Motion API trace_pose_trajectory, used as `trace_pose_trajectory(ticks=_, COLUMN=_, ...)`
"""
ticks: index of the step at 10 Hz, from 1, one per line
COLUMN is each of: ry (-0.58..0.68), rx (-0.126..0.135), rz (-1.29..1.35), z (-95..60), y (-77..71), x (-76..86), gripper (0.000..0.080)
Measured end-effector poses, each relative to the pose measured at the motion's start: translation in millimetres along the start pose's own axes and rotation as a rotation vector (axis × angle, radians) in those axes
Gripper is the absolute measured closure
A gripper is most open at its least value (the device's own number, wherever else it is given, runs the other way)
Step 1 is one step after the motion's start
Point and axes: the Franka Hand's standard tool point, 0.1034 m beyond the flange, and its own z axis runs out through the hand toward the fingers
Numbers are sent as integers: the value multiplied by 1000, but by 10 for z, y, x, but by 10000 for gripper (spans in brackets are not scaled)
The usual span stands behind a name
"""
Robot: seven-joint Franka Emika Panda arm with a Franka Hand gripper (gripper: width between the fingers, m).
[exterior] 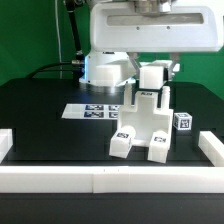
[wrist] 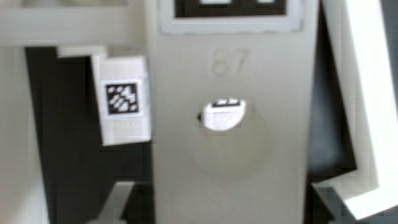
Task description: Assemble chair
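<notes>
Counter (exterior: 40,110) inventory, exterior view:

- Chair assembly (exterior: 145,118): one, joined, with two front feet (exterior: 122,146).
- Loose block (exterior: 183,121): one.
- Marker board (exterior: 95,112): one; it has four tags.
- Border rail sections (exterior: 100,180): three.
- Tags (exterior: 160,140) visible on the chair assembly: two.

Wrist view:

- Square tags (wrist: 121,98): two.
- Round hole (wrist: 222,113): one.
- Gripper (wrist: 240,200): one, with two fingers (wrist: 356,196).

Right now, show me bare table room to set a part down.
Bare black tabletop lies at the exterior view's left, between the white border rail and the marker board. Crowded: around the blocky white plastic chair, under the hand, beside the small tagged white block.
</notes>
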Motion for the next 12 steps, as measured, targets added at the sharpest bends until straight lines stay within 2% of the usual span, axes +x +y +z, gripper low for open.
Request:
trace_pose_trajectory(ticks=2, ry=3, rx=-3, rz=-4, z=49, y=-154, x=-98, gripper=511)
trace_pose_trajectory(ticks=5, ry=3, rx=-5, rz=-3, z=70, y=-137, x=-99, gripper=511)
trace_pose_trajectory(ticks=10, ry=8, rx=-5, rz=-10, z=126, y=-65, x=-217, gripper=511)
trace_pose_trajectory(ticks=12, ry=10, rx=-5, rz=-10, z=131, y=-63, x=-218, gripper=511)
